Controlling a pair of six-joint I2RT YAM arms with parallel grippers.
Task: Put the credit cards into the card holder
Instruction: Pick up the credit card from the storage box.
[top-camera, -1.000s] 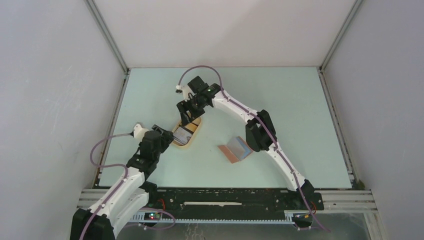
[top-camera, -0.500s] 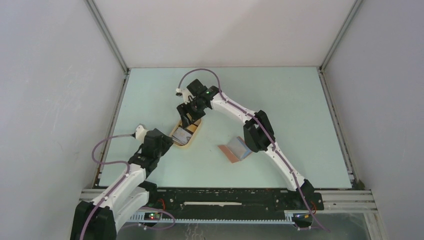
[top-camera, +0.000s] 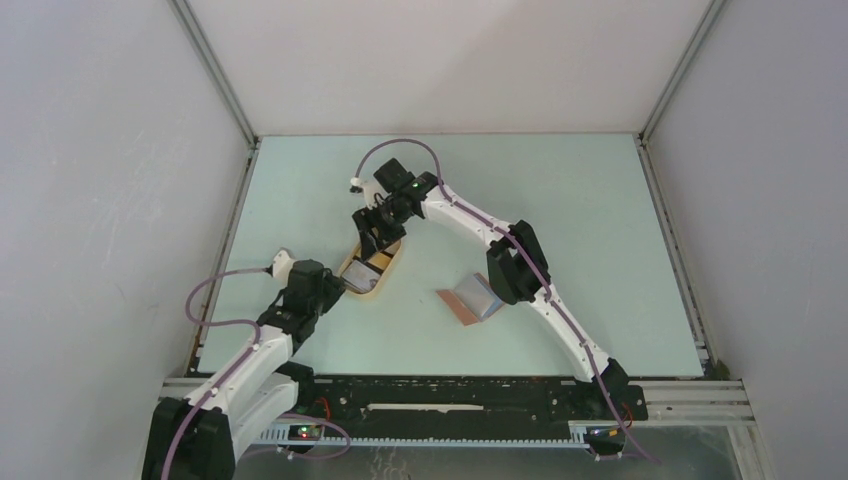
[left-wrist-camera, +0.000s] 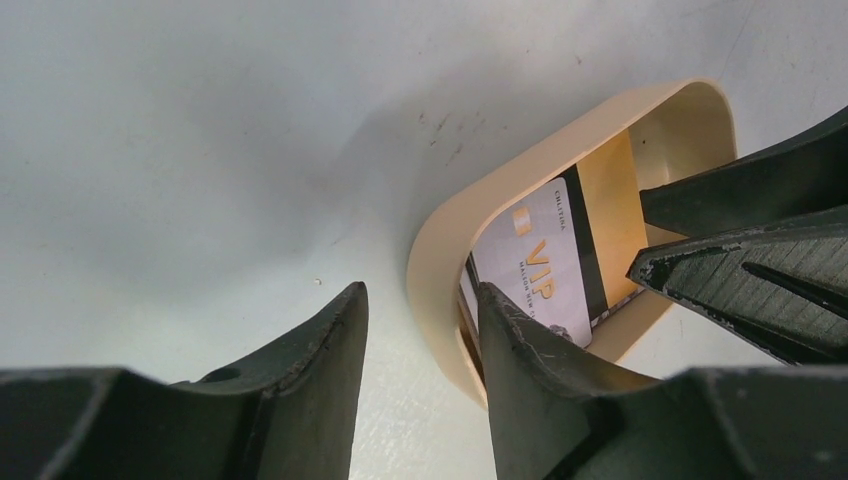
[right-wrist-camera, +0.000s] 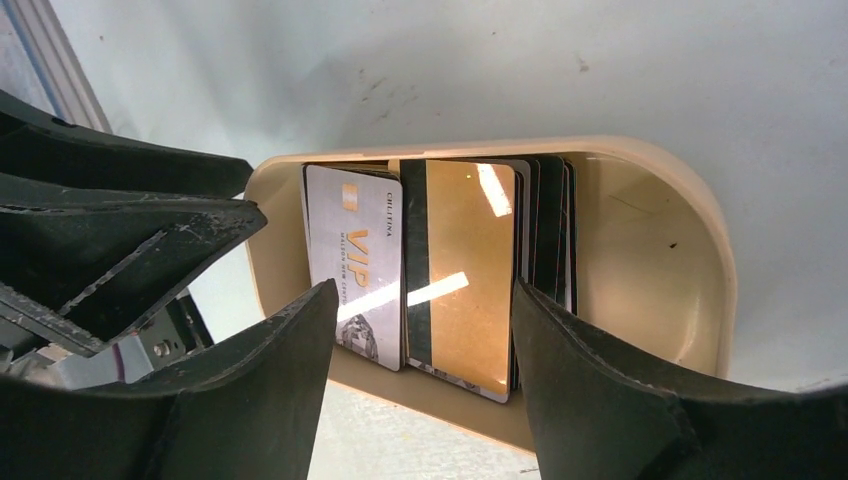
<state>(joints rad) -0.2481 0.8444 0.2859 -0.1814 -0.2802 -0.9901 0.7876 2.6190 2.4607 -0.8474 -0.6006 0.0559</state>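
Pale green table (top-camera: 560, 200); cards (right-wrist-camera: 460, 270) in the tray (right-wrist-camera: 640, 160) look thin, stiff, slick, so we'd pinch an edge. Left gripper (left-wrist-camera: 420, 295) partly open, right gripper (right-wrist-camera: 422, 300) wide, both empty.

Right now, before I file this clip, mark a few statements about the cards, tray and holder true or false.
1. The credit cards sit in the tan tray. True.
2. The card holder is folded shut. False: it lies open on the table, apart from the tray.
3. The right claw grips a card. False: it hovers open over the cards, holding nothing.
4. A white VIP card lies beside a gold card with a dark stripe. True.
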